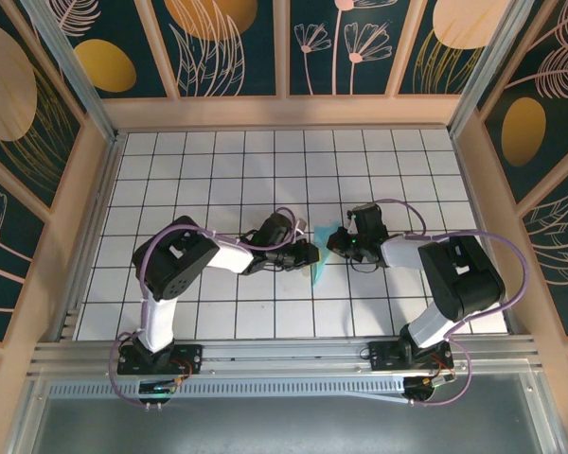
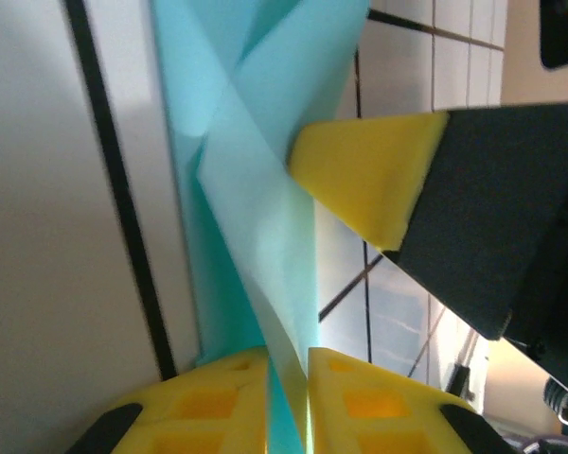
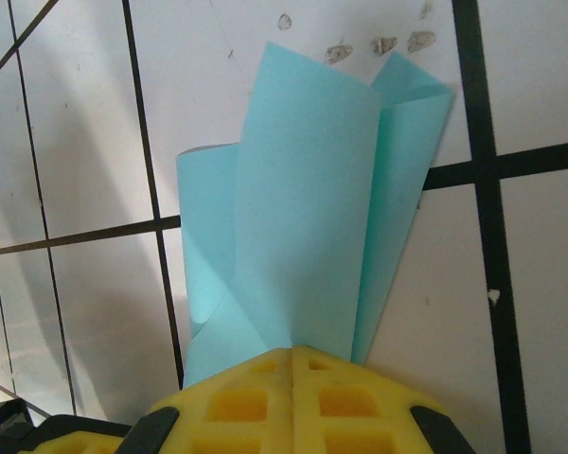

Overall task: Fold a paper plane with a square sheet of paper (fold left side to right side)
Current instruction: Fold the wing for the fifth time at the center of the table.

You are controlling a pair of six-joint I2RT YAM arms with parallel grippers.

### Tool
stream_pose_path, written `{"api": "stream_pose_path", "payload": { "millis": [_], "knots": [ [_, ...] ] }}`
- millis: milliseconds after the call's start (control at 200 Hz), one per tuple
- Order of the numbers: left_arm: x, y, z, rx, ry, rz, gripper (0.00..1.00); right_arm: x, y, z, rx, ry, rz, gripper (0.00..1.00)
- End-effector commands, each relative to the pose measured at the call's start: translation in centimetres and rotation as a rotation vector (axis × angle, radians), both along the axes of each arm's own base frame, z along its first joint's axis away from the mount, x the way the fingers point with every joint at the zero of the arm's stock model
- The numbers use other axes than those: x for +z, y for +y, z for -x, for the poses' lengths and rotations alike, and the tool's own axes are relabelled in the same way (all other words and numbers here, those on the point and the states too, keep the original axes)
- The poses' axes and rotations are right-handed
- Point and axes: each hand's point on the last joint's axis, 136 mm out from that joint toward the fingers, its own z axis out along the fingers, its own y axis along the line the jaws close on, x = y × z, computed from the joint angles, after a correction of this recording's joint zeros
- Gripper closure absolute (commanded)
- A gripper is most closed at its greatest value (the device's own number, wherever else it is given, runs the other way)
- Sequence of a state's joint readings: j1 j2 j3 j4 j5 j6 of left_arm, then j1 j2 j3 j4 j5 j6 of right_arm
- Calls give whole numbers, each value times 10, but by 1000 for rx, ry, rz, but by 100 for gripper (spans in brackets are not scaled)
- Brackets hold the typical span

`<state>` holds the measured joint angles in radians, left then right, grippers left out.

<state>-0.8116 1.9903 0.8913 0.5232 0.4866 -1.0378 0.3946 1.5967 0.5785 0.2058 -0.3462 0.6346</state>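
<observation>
Overhead view: two black robot arms reach in from the near edge of a white grid-tiled table (image 1: 218, 161) and meet nr its centre. Between their tips is a turquoise sheet of paper (image 1: 319, 267), folded into several layers. The left gripper (image 1: 306, 255) is at the paper's left side and the right gripper (image 1: 335, 242) at its right, v. close together. Wall panels (image 1: 218, 47) w/ dark backgrounds and orange & cream plant patterns surround the table.

R wrist cam: the right gripper's yellow fingers (image 3: 237, 397) are pressed together w/ no gap, clenched on one end of the paper (image 3: 303, 208). The paper fans away from them in loose overlapping layers, one side curled, over white tiles & black grid lines.

L wrist cam: the paper (image 2: 265, 208) runs as a narrow creased strip into the slim gap between the left gripper's yellow fingers (image 2: 208, 407). Its jaws stand slightly apart w/ the paper between them; can't tell whether they pinch it or just sit either side. Farther along the strip, one yellow pad (image 2: 369, 180) of the right gripper, on its black finger, touches the paper's edge.
</observation>
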Motion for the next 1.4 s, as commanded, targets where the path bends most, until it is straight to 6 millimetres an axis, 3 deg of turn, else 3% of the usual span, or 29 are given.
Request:
{"api": "stream_pose_path", "payload": {
  "millis": [0, 175, 375, 631, 956, 1396],
  "knots": [
    [-9, 25, -11, 82, -31, -111, 80, -32, -21, 23, -29, 92, 112, 100],
    [18, 30, -11, 88, -71, -104, 79, -30, -19, 23, -24, 85, 101, 100],
    [38, 28, 3, 40, -71, -52, 91, -30, -20, 23, -22, 81, 103, 100],
    [55, -2, 24, -68, -56, 36, 98, -31, -20, 23, -21, 83, 103, 100],
    [29, -15, 29, -100, -9, -7, 98, -31, -19, 23, -20, 86, 104, 100],
    [-1, -11, 37, -117, 41, -64, 97, -32, -19, 23, -17, 90, 110, 100]
  ]
}}
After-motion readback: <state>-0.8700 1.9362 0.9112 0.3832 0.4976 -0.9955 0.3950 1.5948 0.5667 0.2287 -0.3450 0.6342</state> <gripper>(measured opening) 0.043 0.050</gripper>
